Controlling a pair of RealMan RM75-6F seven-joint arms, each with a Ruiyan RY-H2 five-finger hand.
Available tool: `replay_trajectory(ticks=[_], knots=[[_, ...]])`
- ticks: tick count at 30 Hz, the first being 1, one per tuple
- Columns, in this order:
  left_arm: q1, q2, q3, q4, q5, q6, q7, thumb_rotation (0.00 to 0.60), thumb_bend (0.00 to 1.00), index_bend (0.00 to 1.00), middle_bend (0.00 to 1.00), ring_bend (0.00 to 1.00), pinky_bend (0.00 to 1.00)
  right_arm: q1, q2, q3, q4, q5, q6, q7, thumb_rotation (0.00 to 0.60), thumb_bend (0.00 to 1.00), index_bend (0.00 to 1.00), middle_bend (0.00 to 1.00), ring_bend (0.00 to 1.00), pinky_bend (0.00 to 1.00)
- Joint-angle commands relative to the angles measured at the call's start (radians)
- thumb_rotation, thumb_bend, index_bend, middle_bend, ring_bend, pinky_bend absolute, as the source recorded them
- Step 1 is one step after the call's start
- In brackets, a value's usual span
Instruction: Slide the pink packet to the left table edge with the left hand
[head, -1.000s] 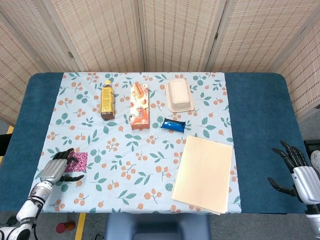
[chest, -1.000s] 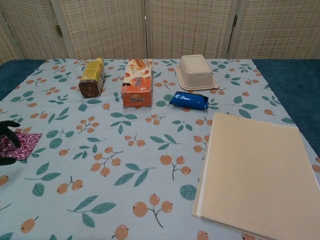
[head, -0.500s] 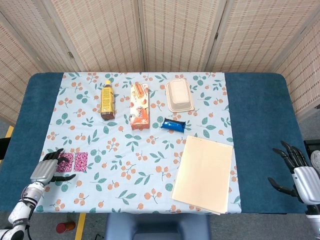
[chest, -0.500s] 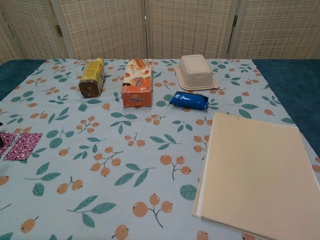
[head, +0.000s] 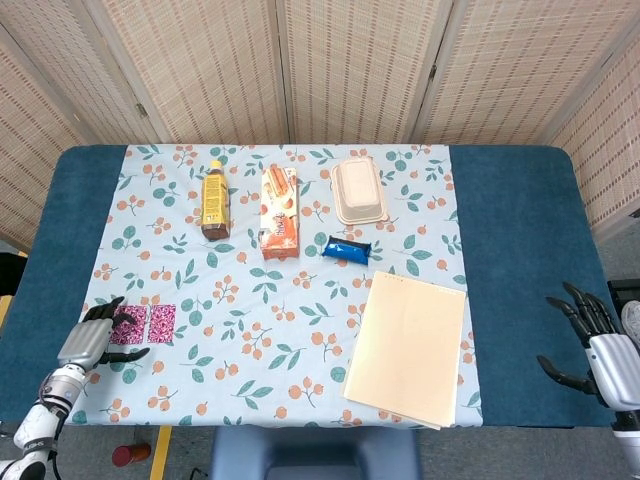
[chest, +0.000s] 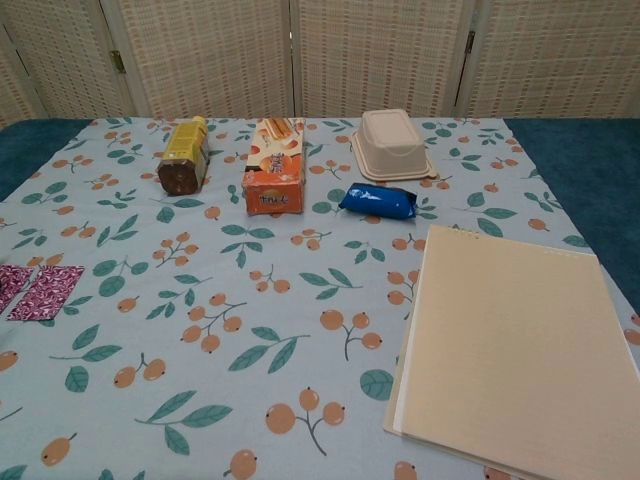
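Note:
Two pink packets lie flat side by side near the left rim of the floral cloth; the chest view shows them at its left border. My left hand hovers at the left packet's left end, fingers spread over the pink edge and thumb pointing right below it; whether it touches is unclear. It is out of the chest view. My right hand hangs over the table's right front corner, fingers apart, holding nothing.
On the floral cloth lie a yellow bottle, an orange snack box, a beige lidded container, a blue packet and a large cream notebook. Blue table borders the cloth on both sides.
My left hand has drawn back left with one packet, uncovering more of the other. The left packet sits a little further left than a second ago. The right hand stays put.

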Motion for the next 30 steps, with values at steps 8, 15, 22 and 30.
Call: replay_trajectory(ticks=[8, 15, 22, 30], knots=[[-0.005, -0.011, -0.004, 0.000, -0.011, -0.010, 0.026, 0.308, 0.17, 0.30, 0.00, 0.00, 0.00, 0.002, 0.000, 0.000, 0.000, 0.001, -0.004, -0.001, 0.600, 0.28, 0.15, 0.05, 0.00, 0.00], [0.006, -0.007, -0.008, 0.017, -0.034, -0.019, 0.014, 0.310, 0.17, 0.30, 0.00, 0.00, 0.00, 0.004, 0.000, 0.001, -0.002, 0.002, -0.009, -0.004, 0.600, 0.28, 0.15, 0.05, 0.00, 0.00], [0.019, 0.001, -0.011, 0.033, -0.042, -0.018, -0.013, 0.308, 0.17, 0.30, 0.00, 0.00, 0.00, 0.007, 0.001, 0.002, -0.006, 0.001, -0.011, -0.008, 0.600, 0.28, 0.15, 0.05, 0.00, 0.00], [0.028, 0.003, -0.019, 0.063, -0.058, -0.031, -0.036, 0.308, 0.17, 0.30, 0.00, 0.00, 0.00, 0.005, 0.002, 0.002, -0.010, 0.001, -0.007, -0.009, 0.600, 0.28, 0.15, 0.05, 0.00, 0.00]])
